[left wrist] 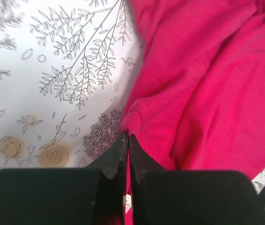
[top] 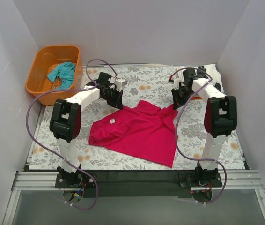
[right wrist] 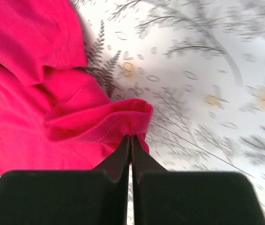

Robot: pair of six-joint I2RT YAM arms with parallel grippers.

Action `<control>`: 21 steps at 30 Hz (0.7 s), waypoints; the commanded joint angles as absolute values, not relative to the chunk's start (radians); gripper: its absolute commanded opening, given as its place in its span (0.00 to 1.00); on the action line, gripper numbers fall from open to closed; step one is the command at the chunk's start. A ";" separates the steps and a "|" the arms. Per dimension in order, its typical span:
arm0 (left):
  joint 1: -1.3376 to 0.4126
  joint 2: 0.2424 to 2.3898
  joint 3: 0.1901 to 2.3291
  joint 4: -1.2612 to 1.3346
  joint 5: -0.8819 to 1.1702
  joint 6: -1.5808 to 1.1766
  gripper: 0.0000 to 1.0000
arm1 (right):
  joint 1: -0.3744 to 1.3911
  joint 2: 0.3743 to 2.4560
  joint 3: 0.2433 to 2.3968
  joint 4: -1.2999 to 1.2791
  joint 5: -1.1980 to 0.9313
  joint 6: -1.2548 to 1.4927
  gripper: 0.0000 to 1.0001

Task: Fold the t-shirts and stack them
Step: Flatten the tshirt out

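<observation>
From above: one red shirt (top: 137,133) spread at centre; one teal shirt (top: 63,72) in one basket (top: 32,78), upper left.
Left wrist: left gripper (left wrist: 125,138) pinching the red shirt's hem, lower centre.
Right wrist: right gripper (right wrist: 130,138) pinching its folded edge, lower centre.

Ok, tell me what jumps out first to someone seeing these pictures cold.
A magenta-red t-shirt lies crumpled mid-table on the floral cloth. The left pincer and right pincer are each shut on its far edge, one at either side. In the far left corner, an orange basket holds a teal t-shirt.
</observation>
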State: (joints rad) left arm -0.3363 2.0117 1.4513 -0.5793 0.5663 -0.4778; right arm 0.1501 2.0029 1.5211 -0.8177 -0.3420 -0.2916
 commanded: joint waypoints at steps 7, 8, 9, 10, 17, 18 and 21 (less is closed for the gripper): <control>-0.258 1.677 1.447 -0.592 0.523 -0.403 0.00 | 0.035 1.767 1.600 -0.879 -0.276 -0.423 0.01; -0.244 1.649 1.433 -0.592 0.526 -0.399 0.00 | 0.028 1.747 1.586 -0.882 -0.273 -0.440 0.01; -0.238 1.635 1.427 -0.600 0.531 -0.393 0.00 | 0.026 1.737 1.579 -0.887 -0.275 -0.451 0.01; -0.235 1.623 1.419 -0.606 0.531 -0.388 0.00 | 0.025 1.724 1.569 -0.887 -0.273 -0.460 0.01; -0.154 1.580 1.393 -0.542 0.401 -0.469 0.00 | 0.021 1.677 1.511 -0.888 -0.210 -0.518 0.01; -0.140 1.588 1.397 -0.534 0.378 -0.482 0.00 | 0.021 1.678 1.505 -0.887 -0.200 -0.523 0.01; -0.101 1.634 1.420 -0.515 0.310 -0.505 0.00 | 0.018 1.683 1.482 -0.885 -0.181 -0.541 0.01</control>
State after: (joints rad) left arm -0.1486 1.6234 1.3941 -0.5575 0.4194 -0.4625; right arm 0.0261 1.6947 1.5047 -0.8745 -0.2237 -0.4961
